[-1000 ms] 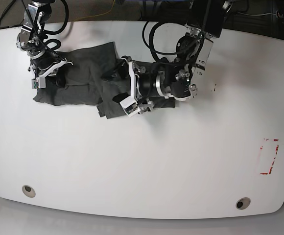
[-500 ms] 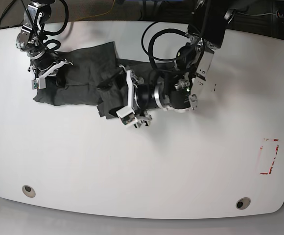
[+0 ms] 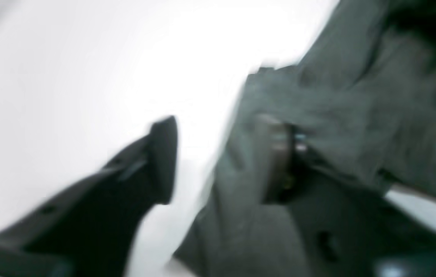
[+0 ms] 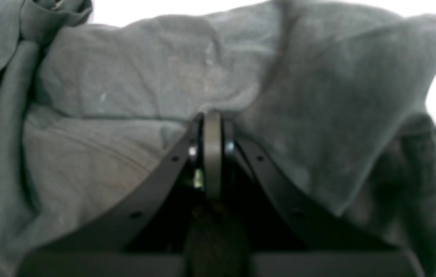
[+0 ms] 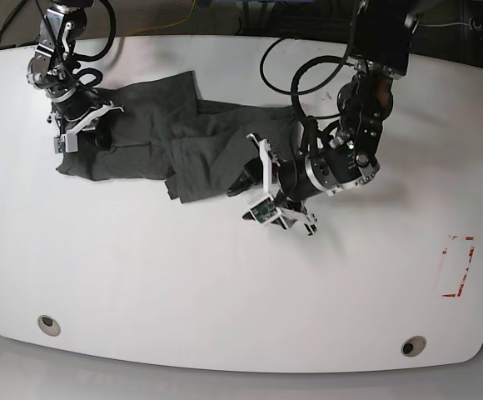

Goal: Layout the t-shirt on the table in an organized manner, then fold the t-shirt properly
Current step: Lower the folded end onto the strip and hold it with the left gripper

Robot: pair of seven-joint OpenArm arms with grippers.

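Two arms work over the white desk (image 5: pixel 225 283). T-shirt (image 5: pixel 154 142): dark charcoal-grey, wrinkled, lying in a bunched strip across the far left part of the desk, stretched between the two arms, its near edge uneven and doubled over.

Right end effector (image 5: pixel 79 125): at the shirt's far-left end. Right wrist view shows both black fingers (image 4: pixel 172 161) pressed together with a fold of grey cloth pinched at the tips; fabric mounds up around and beyond them. Clamped on the t-shirt.

Left end effector (image 5: pixel 279 208): at the shirt's other end, toward desk centre, angled well above the surface. Left wrist view is heavily blurred. One dark finger (image 3: pixel 156 161) stands over bare white desk, apart from the cloth; the other side is buried in grey fabric, which drapes over and around it. A clear gap shows between the two, so the fingers are not closed together. Whether the cloth is merely draped on that finger or caught by it, I cannot tell.

Also on the desk: a red tape rectangle (image 5: pixel 458 267) near the right edge, well apart from the shirt; two round grommets (image 5: pixel 48 323) near the front edge, one at each side.
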